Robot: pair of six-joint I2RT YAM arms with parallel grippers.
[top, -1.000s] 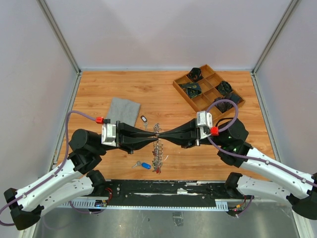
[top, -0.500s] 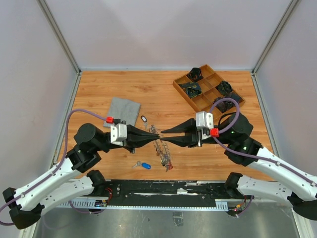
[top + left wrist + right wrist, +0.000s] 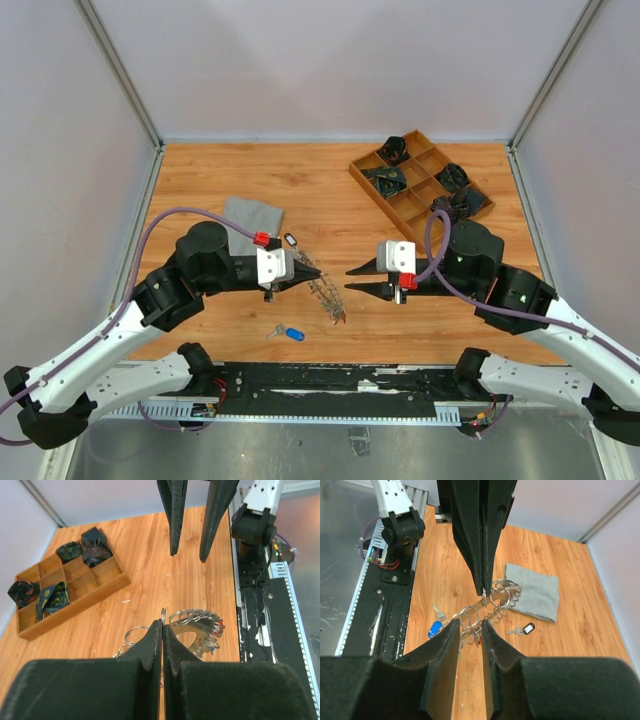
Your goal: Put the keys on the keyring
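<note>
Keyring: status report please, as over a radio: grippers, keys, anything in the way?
Left gripper shut on keyring. Right gripper open, clear of it. Blue-tagged key loose on table. Nothing blocking.

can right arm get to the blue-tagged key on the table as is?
Probably yes. The right gripper is open and empty, and the blue-tagged key lies uncovered near the front edge. The key bunch hanging from the shut left gripper dangles close to the path and could get brushed.
</note>
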